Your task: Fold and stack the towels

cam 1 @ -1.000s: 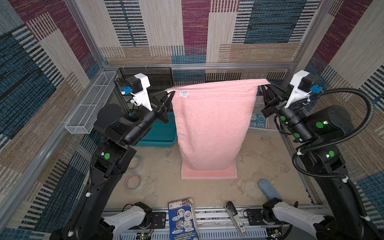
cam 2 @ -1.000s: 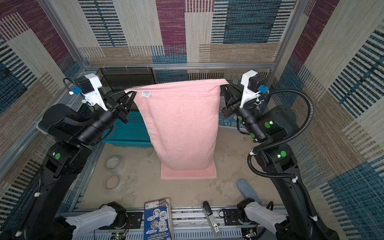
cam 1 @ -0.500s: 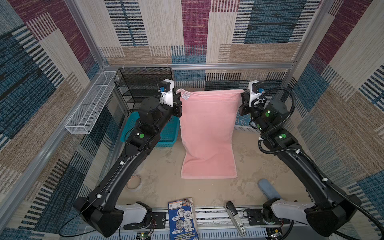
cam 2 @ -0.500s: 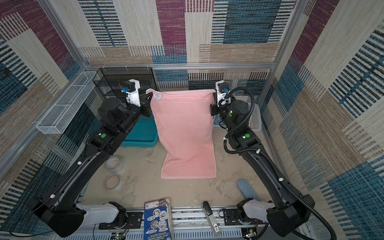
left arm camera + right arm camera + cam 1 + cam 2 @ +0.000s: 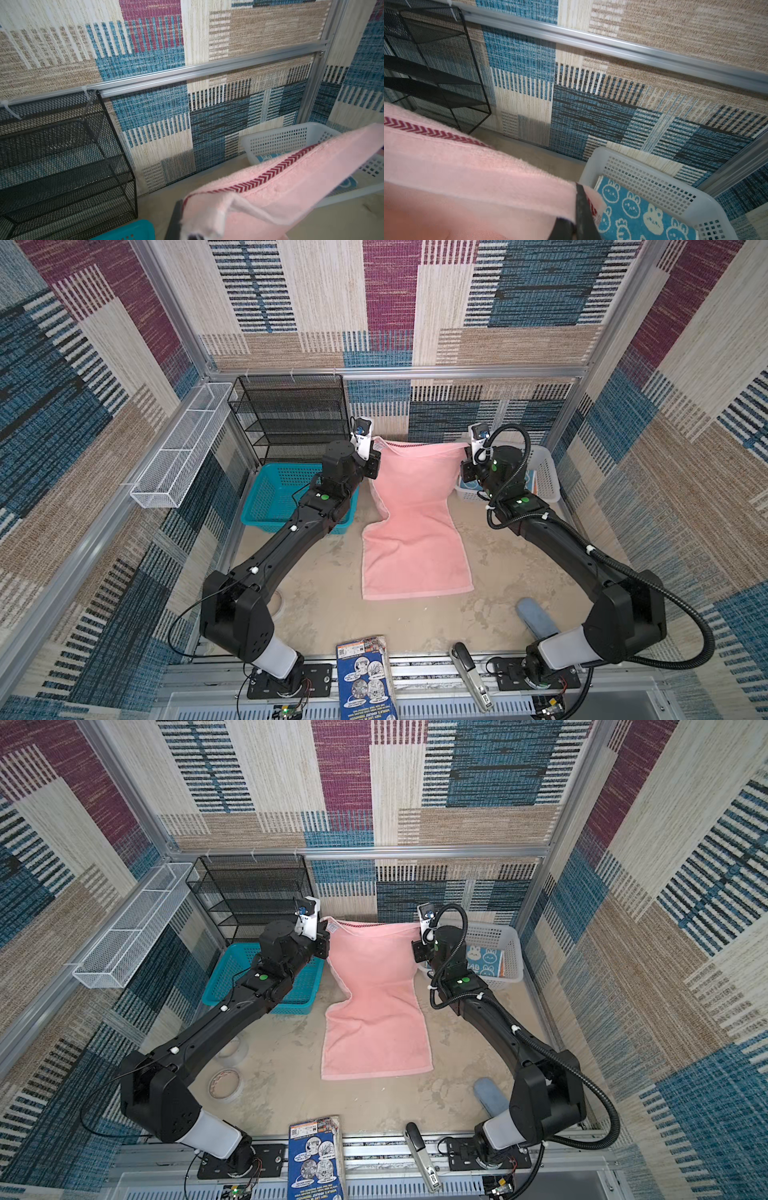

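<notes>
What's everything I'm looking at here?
pink towel: one, pink, middle, far end raised
white basket: one, white, far right
rabbit towel: one, blue, in white basket
teal basket: one, teal, far left
mesh shelf: one, black, back left
wire tray: one, white, left wall
tape rolls: two, pale, near left
box: one, blue, near edge
stapler: one, silver, near edge
pad: one, bluish, near right
left claw: one, black, gripping towel corner
right claw: one, black, gripping towel corner

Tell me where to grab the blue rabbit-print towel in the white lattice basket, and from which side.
Come down from above: the blue rabbit-print towel lies flat inside the white lattice basket, whose walls block a sideways approach. Pinch its exposed corner by the wall, probably easiest to lift. First free a gripper: the left gripper and right gripper are shut on the pink terry towel.
</notes>
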You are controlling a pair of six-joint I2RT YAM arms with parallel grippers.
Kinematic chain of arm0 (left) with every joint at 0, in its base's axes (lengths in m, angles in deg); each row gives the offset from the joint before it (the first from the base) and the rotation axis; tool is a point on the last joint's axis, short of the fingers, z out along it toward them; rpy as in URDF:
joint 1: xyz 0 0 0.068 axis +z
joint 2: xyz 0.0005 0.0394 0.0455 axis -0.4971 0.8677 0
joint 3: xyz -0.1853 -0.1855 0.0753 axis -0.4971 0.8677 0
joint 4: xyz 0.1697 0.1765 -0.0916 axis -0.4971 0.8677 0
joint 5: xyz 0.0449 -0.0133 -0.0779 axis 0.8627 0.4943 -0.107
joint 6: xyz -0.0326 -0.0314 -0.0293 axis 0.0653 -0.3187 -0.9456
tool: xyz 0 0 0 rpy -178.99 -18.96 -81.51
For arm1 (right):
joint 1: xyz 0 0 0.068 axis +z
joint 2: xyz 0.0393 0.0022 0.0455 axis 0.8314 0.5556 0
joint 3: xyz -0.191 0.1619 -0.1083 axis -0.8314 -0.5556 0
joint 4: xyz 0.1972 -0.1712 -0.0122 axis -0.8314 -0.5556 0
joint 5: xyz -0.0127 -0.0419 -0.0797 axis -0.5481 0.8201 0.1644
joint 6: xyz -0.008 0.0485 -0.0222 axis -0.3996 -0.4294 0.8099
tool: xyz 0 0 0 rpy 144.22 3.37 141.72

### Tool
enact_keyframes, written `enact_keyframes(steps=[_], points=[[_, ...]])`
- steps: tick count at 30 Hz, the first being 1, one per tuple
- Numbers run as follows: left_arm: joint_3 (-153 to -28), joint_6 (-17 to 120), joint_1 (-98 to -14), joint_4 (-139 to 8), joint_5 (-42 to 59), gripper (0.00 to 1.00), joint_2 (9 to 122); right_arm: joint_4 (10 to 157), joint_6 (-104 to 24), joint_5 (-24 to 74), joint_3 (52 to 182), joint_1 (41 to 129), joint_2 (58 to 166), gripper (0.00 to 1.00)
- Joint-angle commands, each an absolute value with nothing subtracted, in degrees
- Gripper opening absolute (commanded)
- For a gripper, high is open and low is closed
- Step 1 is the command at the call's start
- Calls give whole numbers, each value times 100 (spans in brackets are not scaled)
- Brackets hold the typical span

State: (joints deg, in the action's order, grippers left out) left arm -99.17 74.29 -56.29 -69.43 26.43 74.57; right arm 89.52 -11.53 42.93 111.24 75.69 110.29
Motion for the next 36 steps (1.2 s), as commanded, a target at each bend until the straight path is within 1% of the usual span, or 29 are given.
enact_keyframes(steps=[1,6,9,14,18,21,25,31,36], points=[[-10176,7739,-5588,-7207,2879,0,7746,9299,-1218,4407,11133,7510,11245,0],[-10923,7734,-5450,-6679,2816,0,8314,9308,-1250,4417,11203,7382,11539,0],[-11168,7787,-5348,-6424,2510,0,8416,9269,-1251,4474,11233,7296,11585,0],[-11522,8205,-5198,-5610,1516,0,8349,9333,-1248,4504,11214,7093,11394,0],[-11297,8727,-5167,-5453,785,0,8094,9366,-1218,4426,11278,7043,11230,0],[-11008,8889,-5098,-5634,739,0,7895,9315,-1201,4378,11373,7048,11130,0],[-10992,8776,-4898,-5820,663,0,7875,9314,-1200,4298,11415,7048,10993,0],[-11063,8679,-4849,-5935,543,0,8253,9341,-1270,4097,11315,7048,11062,0],[-11216,8625,-4812,-6059,961,0,8757,9325,-1307,4220,11274,7045,11219,0]])
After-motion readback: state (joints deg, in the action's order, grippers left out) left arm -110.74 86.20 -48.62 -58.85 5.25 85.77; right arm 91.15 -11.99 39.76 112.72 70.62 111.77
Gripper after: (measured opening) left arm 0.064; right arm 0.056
